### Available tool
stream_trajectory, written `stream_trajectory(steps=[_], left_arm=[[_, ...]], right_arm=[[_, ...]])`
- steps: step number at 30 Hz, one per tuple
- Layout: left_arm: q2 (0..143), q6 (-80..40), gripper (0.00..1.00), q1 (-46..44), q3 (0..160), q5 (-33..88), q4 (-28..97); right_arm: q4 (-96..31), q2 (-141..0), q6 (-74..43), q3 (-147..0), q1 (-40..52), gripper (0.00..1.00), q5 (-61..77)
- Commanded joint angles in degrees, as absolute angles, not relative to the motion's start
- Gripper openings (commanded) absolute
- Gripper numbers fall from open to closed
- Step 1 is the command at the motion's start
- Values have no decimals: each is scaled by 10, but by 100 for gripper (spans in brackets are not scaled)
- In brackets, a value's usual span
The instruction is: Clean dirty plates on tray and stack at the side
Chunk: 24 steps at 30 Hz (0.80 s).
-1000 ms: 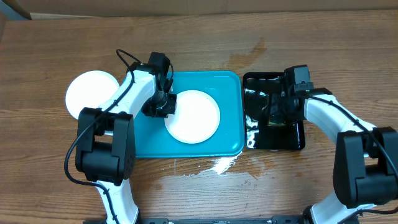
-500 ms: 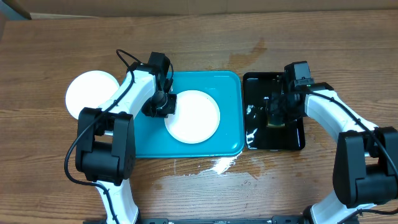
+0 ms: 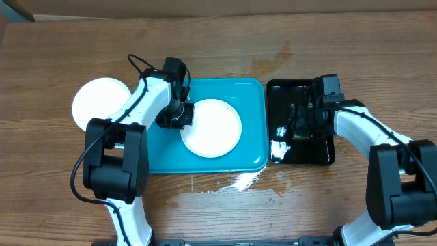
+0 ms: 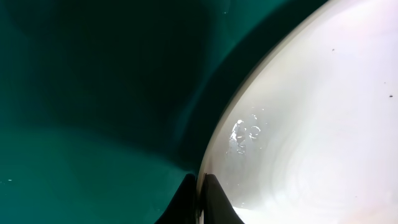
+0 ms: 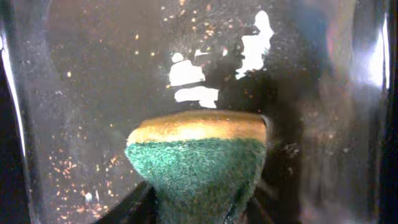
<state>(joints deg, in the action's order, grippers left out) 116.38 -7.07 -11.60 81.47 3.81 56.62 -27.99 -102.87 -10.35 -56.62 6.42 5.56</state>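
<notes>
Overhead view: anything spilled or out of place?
Yes. A white splatter lies on the table just off the near right corner of the turquoise tray, outside any tray. A darker wet-looking patch marks the wood past its far edge.

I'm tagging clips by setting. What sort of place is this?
Likely a lab bench staged for dishwashing, not a real kitchen: a bare wooden table, a turquoise tray holding a white plate, and a wet black tray where the right gripper holds a sponge.
</notes>
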Motion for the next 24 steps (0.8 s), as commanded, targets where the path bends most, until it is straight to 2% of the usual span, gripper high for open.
stream_trajectory(steps=[1,4,7,13,24], left_arm=[[1174,-64,4,-117,814,24,568],[1174,-64,4,-117,814,23,568],[1174,-64,4,-117,814,23,568],[1174,-64,4,-117,814,24,568],[1174,-55,4,-117,814,30,565]], right_arm=[[-284,-1036,-105,-551,65,36,61],[-304,-1036,-105,-572,65,34,61],[-340,-1034,-105,-606,65,22,61],[-413,-1030,-105,-678,65,16,82],[-493,-1027,-105,-786,66,15,247]])
